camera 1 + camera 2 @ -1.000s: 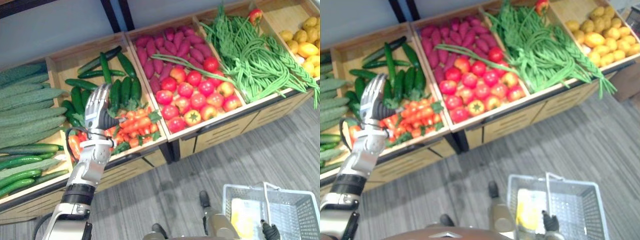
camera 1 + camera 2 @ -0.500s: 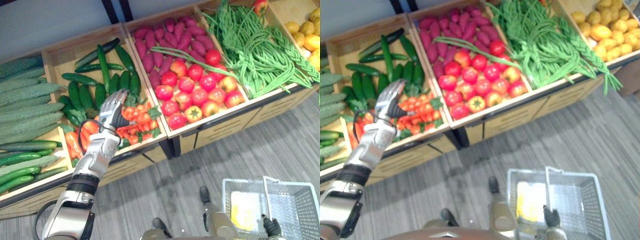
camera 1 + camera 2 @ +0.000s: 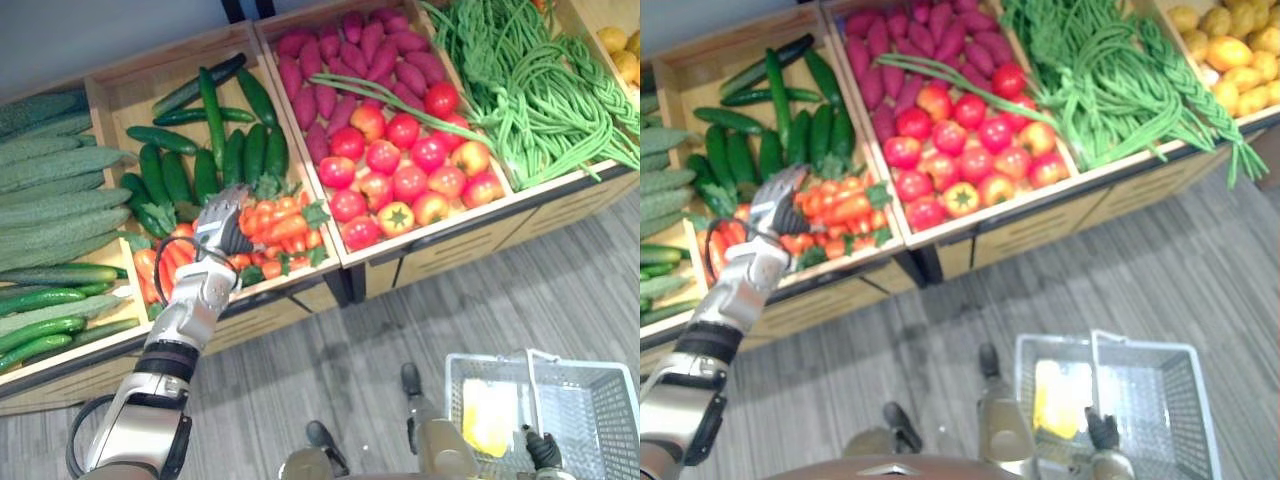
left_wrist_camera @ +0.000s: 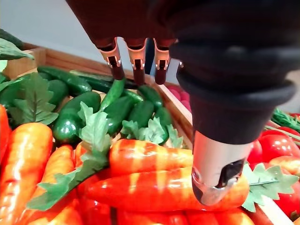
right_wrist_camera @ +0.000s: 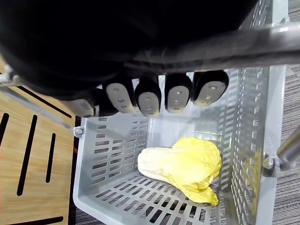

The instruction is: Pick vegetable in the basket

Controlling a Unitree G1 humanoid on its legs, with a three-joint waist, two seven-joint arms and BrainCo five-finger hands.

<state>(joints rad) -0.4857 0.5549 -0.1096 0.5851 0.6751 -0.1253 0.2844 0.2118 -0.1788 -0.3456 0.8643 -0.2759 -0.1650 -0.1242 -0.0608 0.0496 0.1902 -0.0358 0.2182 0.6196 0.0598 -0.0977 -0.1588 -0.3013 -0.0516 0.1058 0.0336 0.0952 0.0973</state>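
Orange carrots (image 3: pixel 275 225) with green tops lie in the front part of a wooden crate. My left hand (image 3: pixel 220 225) hovers just above their middle, open, with straight fingers (image 4: pixel 136 65) pointing at the cucumbers and the thumb (image 4: pixel 215 168) close over one carrot (image 4: pixel 154 187). At the lower right my right hand (image 3: pixel 543 452) is shut on the handle of a grey plastic basket (image 3: pixel 600 400). Its curled fingers (image 5: pixel 159 96) wrap the bar. A yellow leafy cabbage (image 5: pixel 185 166) lies in the basket.
Dark cucumbers (image 3: pixel 200 150) lie behind the carrots, and long ridged gourds (image 3: pixel 50 200) fill the crate to the left. Tomatoes (image 3: pixel 410 170), purple sweet potatoes (image 3: pixel 340 60), green beans (image 3: pixel 530 80) and yellow fruit (image 3: pixel 620 50) lie to the right. Grey floor (image 3: pixel 350 370) separates crates and basket.
The camera has shifted. My left hand has moved lower over the carrots. The right hand keeps hold of the basket handle.
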